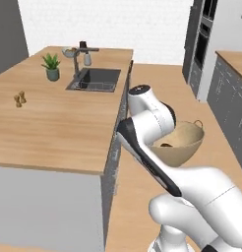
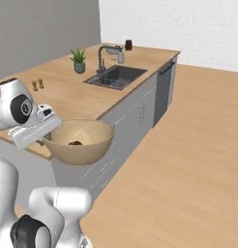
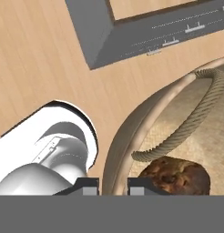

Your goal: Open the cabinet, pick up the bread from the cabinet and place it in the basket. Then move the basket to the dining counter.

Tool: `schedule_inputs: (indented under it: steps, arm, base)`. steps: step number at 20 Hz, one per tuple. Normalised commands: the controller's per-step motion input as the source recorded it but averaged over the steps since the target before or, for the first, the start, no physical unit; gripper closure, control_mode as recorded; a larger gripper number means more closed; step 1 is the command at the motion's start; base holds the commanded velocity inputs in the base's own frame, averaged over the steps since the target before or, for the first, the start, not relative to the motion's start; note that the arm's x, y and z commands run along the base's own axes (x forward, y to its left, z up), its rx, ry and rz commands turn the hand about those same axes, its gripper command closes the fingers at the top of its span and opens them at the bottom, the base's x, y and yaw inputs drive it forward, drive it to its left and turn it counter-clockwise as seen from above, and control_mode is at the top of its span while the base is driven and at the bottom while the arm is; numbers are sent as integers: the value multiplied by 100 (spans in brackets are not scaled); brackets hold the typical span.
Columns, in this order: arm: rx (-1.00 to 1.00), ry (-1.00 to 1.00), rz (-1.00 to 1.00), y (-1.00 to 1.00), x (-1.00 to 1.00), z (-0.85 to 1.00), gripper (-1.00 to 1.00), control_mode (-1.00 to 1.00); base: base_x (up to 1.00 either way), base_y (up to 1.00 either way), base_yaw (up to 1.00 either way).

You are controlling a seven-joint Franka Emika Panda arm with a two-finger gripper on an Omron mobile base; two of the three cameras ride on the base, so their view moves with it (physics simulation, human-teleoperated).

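The tan woven basket (image 1: pixel 186 142) (image 2: pixel 83 141) hangs in the air just off the long edge of the dining counter (image 1: pixel 59 128) (image 2: pixel 67 94), over the floor. The brown bread (image 1: pixel 166 145) (image 2: pixel 75 143) (image 3: pixel 175 175) lies inside it, beside a rope handle. My gripper (image 3: pixel 113 184) (image 2: pixel 43 140) is shut on the basket's rim (image 3: pixel 125 136), one finger inside and one outside. In the left base view my own arm hides the hand. The cabinet is out of view.
The dining counter carries an inset sink (image 1: pixel 96 78) (image 2: pixel 116 76) with tap (image 1: pixel 76 59), a potted plant (image 1: pixel 51 66) (image 2: pixel 79 60) and two small shakers (image 1: pixel 19 98) (image 2: pixel 37 85). Low grey drawers (image 1: pixel 231 108) and an oven tower (image 1: pixel 201 39) stand at the right. Wood floor (image 2: pixel 188 155) lies between.
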Motion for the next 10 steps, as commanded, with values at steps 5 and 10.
schedule_inputs:
  steps: [5, 10]
  arm:
    - [0, 0, 0, 0, 0, 0, 100, 100]
    - [0, 0, 0, 0, 0, 0, 100, 100]
  base:
    - [-1, 93, -5]
    - [3, 100, -27]
